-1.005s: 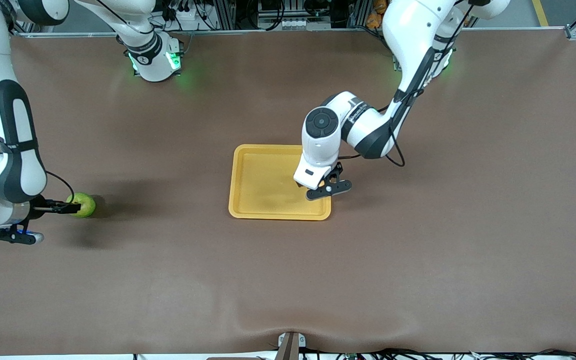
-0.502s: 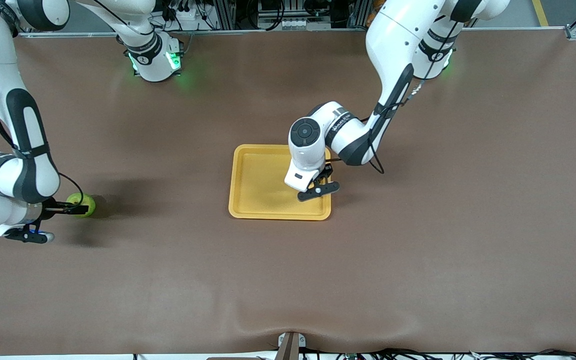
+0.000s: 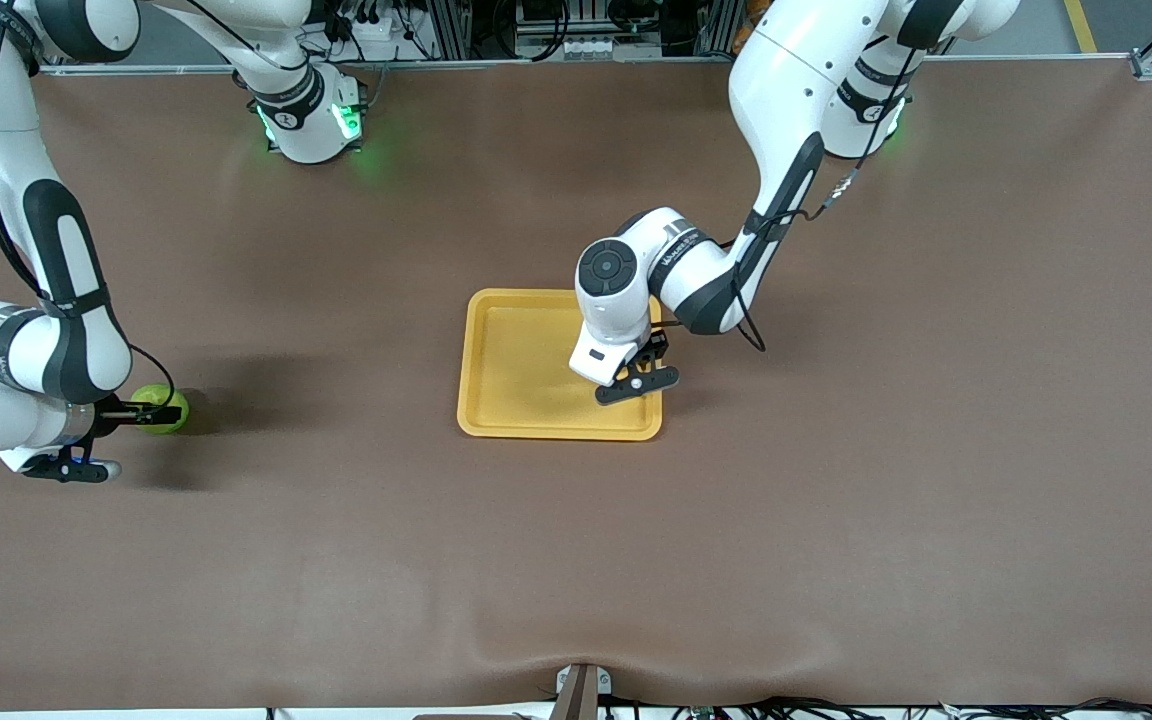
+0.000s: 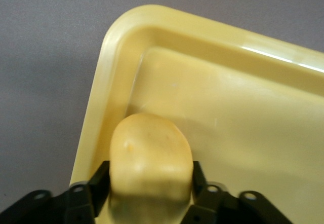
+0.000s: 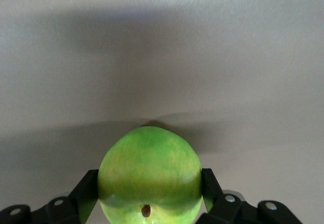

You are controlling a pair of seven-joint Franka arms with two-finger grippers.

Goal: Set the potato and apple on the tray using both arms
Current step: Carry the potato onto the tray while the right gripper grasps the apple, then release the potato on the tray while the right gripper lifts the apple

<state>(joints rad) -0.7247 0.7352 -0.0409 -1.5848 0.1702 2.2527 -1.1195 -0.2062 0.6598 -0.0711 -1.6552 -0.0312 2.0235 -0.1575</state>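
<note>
Gripping the potato [image 4: 151, 165], my left gripper [image 3: 636, 372] has its fingers clamped on both flanks, low over the tray [image 3: 516, 400] at its corner toward the left arm's end of the bench. I'd say the potato isn't released yet, so nothing is delivered. My right gripper [image 3: 141, 412] pinches the apple [image 3: 164, 410] between its fingers [image 5: 87, 193], close to the bench's edge at the right arm's end, well apart from the tray. Both drops remain.
</note>
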